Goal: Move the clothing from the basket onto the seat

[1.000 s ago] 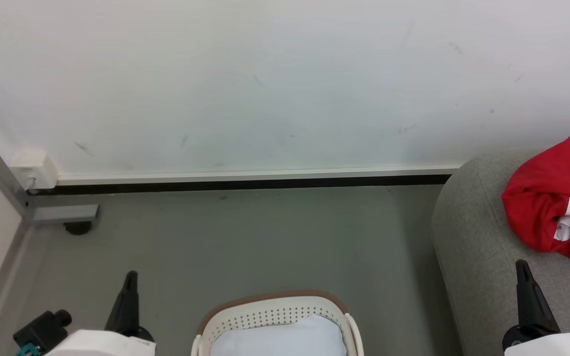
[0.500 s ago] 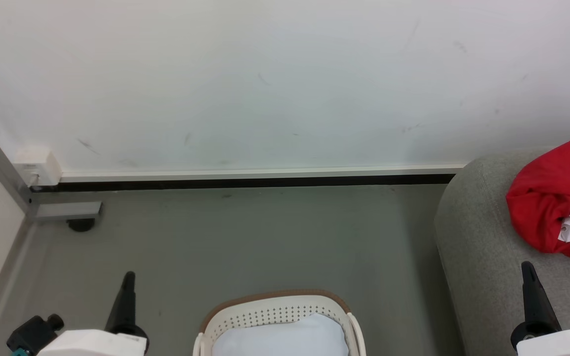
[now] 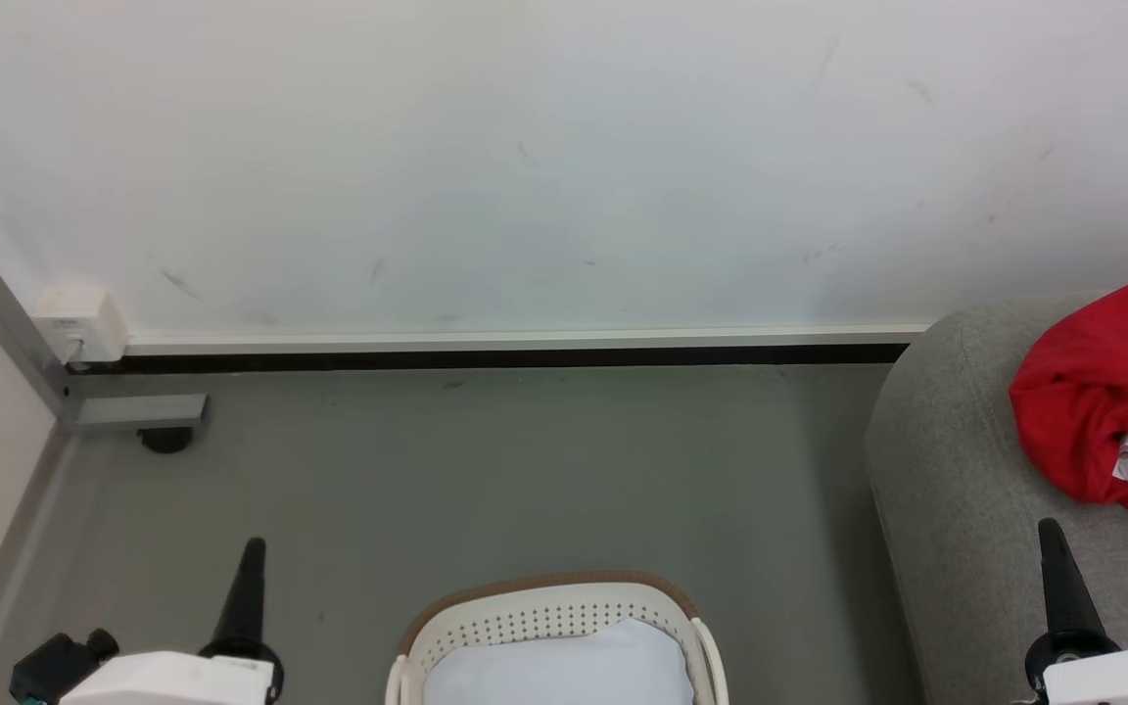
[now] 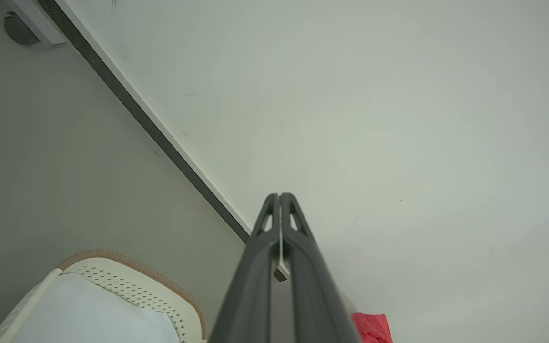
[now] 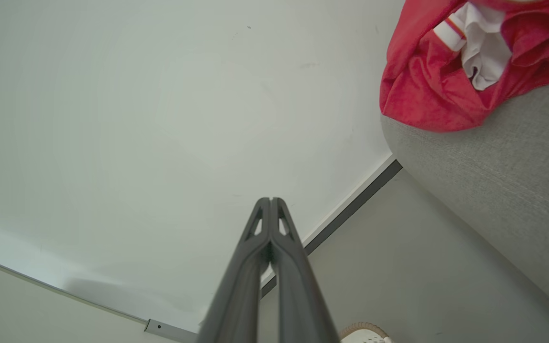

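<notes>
Clothing (image 3: 564, 671), pale blue-white, is seen in the cream perforated plastic basket (image 3: 544, 587), near centre; a red garment (image 3: 1083, 411) lies on the grey woven seat (image 3: 956, 470), right. Jaws of the left gripper (image 3: 254, 544) and right gripper (image 3: 1049, 529) are pressed together, empty, as before.

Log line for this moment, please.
left gripper: jaws shut, empty | right gripper: jaws shut, empty | basket: pale blue garment inside | seat: red garment on it

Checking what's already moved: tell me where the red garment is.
In the head view the red garment lies crumpled on the seat at the far right, beyond the right gripper.
</notes>
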You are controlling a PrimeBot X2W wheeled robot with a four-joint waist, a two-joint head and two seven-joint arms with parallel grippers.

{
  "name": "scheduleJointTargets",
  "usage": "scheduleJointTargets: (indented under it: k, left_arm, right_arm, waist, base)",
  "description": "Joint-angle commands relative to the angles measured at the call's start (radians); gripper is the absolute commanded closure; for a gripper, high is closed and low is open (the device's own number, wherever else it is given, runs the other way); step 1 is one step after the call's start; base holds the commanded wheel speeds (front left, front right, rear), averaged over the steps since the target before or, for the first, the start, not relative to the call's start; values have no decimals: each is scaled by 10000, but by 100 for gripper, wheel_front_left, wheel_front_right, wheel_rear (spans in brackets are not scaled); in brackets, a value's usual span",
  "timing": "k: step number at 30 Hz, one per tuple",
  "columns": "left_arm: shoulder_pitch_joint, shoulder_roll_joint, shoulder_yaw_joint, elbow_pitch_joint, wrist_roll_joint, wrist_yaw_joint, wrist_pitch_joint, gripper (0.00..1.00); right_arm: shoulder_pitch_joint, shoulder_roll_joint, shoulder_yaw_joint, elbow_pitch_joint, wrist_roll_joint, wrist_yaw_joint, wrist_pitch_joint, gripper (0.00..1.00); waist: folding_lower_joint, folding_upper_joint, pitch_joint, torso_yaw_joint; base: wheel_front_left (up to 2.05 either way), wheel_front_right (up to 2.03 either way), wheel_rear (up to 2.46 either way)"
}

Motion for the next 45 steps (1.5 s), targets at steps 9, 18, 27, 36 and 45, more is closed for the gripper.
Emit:
scheduleJointTargets:
  k: [9, 18, 27, 36, 45]
  left_arm:
    - [-184, -28, 192, -136, -1084, -80, 314, 100]
    - [-188, -85, 310, -153, -1864, -90, 535, 100]
    - [-187, -132, 409, -164, -2603, -112, 752, 100]
    - [-182, -185, 503, -178, -3297, -135, 959, 100]
    - [-182, -216, 587, -185, -3852, -151, 1118, 100]
  right_arm:
    - [-262, 48, -220, -4, 1017, -10, 309, 100]
    - [-298, 93, -360, 56, 1765, -12, 528, 100]
    - [-302, 136, -478, 116, 2458, -14, 742, 100]
    - [-314, 185, -594, 169, 3104, -15, 937, 100]
    - [-326, 229, -699, 208, 3643, -17, 1124, 100]
  waist:
    - [0, -1, 28, 60]
    - [0, -1, 54, 115]
    - [0, -1, 80, 170]
    - [0, -1, 106, 225]
    - [0, -1, 129, 274]
  base:
    - [0, 0, 0]
    - [0, 0, 0]
    - [0, 0, 0]
    - [0, 0, 0]
    - [0, 0, 0]
